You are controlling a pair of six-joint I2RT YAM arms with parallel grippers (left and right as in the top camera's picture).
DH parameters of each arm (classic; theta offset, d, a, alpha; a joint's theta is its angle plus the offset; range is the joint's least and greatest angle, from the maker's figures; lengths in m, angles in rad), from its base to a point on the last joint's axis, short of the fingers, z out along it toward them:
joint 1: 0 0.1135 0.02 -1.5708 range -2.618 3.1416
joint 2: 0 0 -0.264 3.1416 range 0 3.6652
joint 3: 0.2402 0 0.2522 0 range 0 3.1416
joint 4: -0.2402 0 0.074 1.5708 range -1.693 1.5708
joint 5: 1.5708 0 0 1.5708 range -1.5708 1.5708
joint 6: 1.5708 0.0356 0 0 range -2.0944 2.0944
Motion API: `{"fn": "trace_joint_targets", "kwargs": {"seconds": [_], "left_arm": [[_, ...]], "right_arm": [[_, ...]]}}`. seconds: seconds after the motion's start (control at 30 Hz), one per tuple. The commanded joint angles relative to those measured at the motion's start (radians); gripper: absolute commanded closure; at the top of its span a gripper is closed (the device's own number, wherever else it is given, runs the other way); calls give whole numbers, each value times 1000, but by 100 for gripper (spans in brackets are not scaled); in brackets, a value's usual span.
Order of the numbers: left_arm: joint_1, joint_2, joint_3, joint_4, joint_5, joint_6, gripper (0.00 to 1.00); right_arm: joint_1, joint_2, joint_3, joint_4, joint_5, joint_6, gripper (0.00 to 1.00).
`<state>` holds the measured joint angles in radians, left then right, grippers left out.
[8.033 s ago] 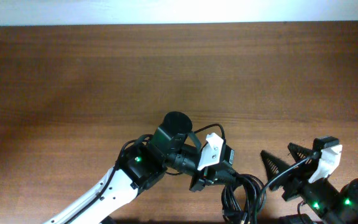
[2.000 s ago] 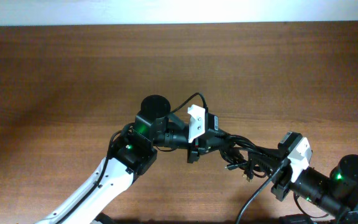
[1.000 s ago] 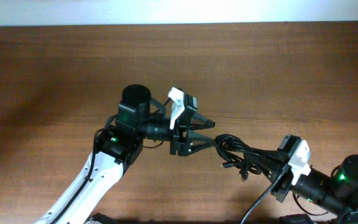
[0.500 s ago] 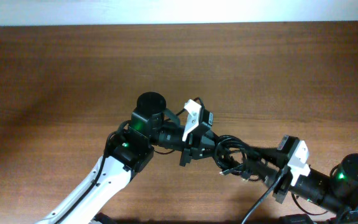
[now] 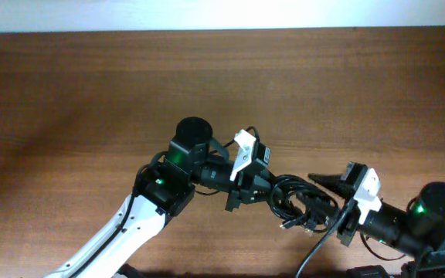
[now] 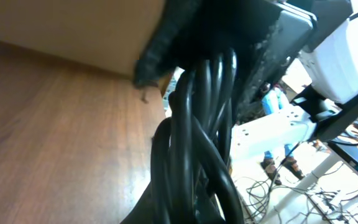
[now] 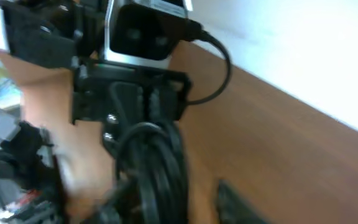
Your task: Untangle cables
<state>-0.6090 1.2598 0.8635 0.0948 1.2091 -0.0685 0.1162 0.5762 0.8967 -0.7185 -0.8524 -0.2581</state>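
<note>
A brown wood-grain table (image 5: 83, 85) fills the overhead view. A white wall (image 5: 207, 11) borders its far edge under soft light.

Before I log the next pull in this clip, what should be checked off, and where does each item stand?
1. Left gripper holds the cables: ok, jaws shut on them in its wrist view.
2. Right gripper has a grip: not ok, jaws spread apart around the cables.
3. Cables separated: not ok, they form one tangled clump between the arms.
4. Plug ends located: ok, small metal tips show at the bottom of the clump.
5. Cables over the table, away from its edges: not ok, one runs down to the near edge.
</note>
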Motion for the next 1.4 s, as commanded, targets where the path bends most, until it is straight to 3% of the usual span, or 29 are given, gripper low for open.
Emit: {"fn": "trace_joint_targets", "kwargs": {"seconds": [0.0, 0.17, 0.2, 0.33, 0.43, 0.5, 0.57, 0.63, 0.67, 0.7, 0.8, 0.83, 0.87, 1.0, 1.07, 1.1, 1.13, 1.2, 1.37], "left_arm": [[-8, -5, 7, 9, 19, 16, 100], [26, -5, 7, 9, -114, -52, 100], [45, -5, 7, 9, -114, -60, 91], [122, -5, 7, 1, -87, -108, 88], [141, -5, 7, 1, -36, -107, 66], [141, -5, 7, 1, -19, -107, 65], [141, -5, 7, 1, -19, -107, 66], [141, -5, 7, 1, -19, -107, 85], [138, -5, 7, 1, -15, -107, 82], [127, -5, 7, 2, -12, -107, 74], [91, -5, 7, 6, -28, -106, 71], [90, -5, 7, 13, -32, -106, 80], [90, -5, 7, 25, -32, -106, 96], [90, -5, 7, 32, -34, -106, 100], [90, -5, 7, 31, -66, -106, 100], [90, -5, 7, 29, -66, -106, 100], [90, -5, 7, 21, -61, -106, 100], [90, -5, 7, 15, -27, -79, 100], [73, -5, 7, 10, 66, -49, 100]], "right_arm": [[2, 19, 5, 3, -45, 4, 86], [2, 19, 5, -42, -57, 4, 96], [2, 19, 5, -44, -57, 4, 96], [1, 19, 5, -40, -53, 3, 96], [1, 19, 5, -25, -53, 3, 96], [1, 19, 5, -14, -53, 3, 96], [1, 19, 5, -14, -53, 4, 96], [2, 19, 5, -6, -58, 4, 96], [2, 19, 5, 6, -80, 4, 96], [2, 19, 5, 28, -114, 4, 96], [2, 19, 5, 45, -154, 4, 96], [2, 19, 5, 45, -162, 4, 96], [2, 19, 5, 45, -163, 4, 96], [2, 19, 5, 38, -166, 4, 95], [2, 19, 5, 38, -165, 4, 65], [2, 19, 5, 39, -160, 4, 40], [2, 19, 5, 39, -145, 4, 30], [1, 19, 5, 45, -77, 3, 26], [2, 27, 5, 109, -8, 0, 26]]}}
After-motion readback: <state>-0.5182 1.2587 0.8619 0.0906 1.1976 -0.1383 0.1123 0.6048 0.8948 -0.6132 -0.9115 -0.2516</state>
